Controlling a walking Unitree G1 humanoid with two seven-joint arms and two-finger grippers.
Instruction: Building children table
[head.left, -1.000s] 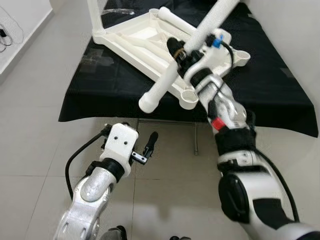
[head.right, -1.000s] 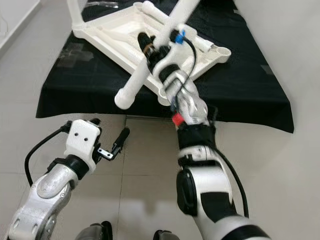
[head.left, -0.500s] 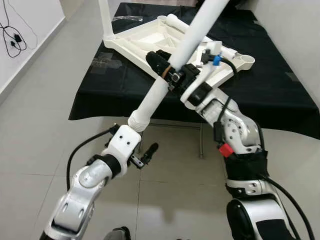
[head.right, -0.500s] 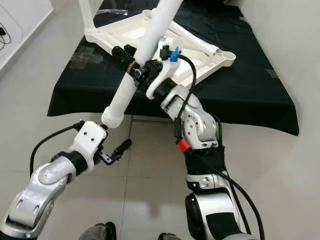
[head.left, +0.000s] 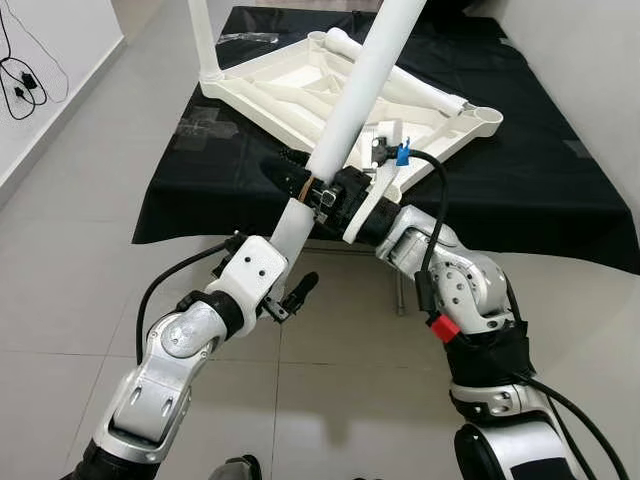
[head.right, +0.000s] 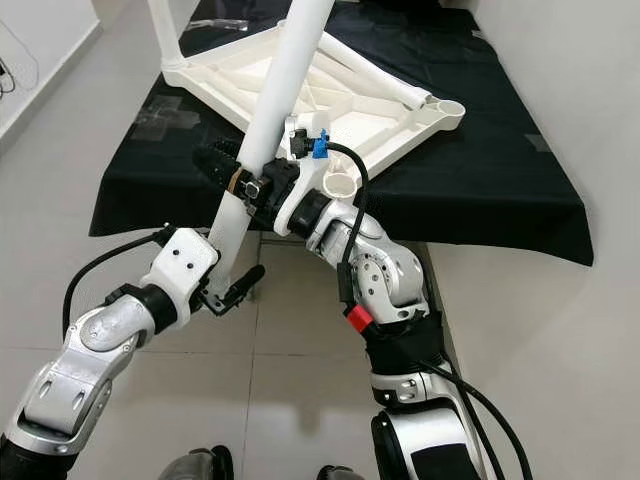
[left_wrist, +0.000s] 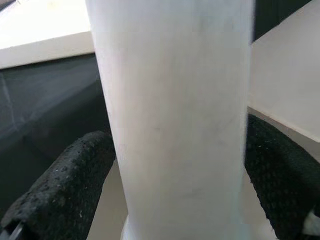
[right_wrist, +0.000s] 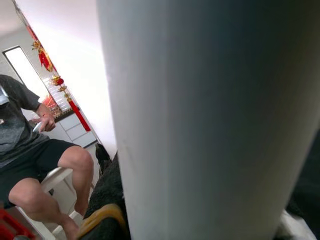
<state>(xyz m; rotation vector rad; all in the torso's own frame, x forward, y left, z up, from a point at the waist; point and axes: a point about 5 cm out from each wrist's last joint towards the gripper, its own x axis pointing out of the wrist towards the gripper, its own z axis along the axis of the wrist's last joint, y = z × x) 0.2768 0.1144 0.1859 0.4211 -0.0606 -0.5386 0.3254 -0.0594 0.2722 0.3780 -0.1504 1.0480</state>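
Observation:
The white table leg (head.left: 355, 95) slants from the top of the head views down to the left. My right gripper (head.left: 308, 185) is shut on its lower part. The leg's bottom end (head.right: 228, 255) sits between the two fingers of my left gripper (head.left: 288, 278), which stands open around it. In the left wrist view a black finger (left_wrist: 65, 185) shows on each side of the leg (left_wrist: 175, 125). The white tabletop (head.left: 260, 85) lies upside down on the black-covered table (head.left: 520, 200), with one leg (head.left: 203, 35) upright at its far left corner.
Another loose leg (head.left: 400, 80) lies across the tabletop. An empty corner socket (head.left: 487, 117) faces up at the right. Cables (head.left: 20, 70) hang against the white wall at the left. A person (right_wrist: 30, 145) sits on a white chair in the right wrist view.
My right gripper has carried the leg leftward and toward me. Its bottom end has come between my left gripper's fingers, and the left arm has stayed about where it was.

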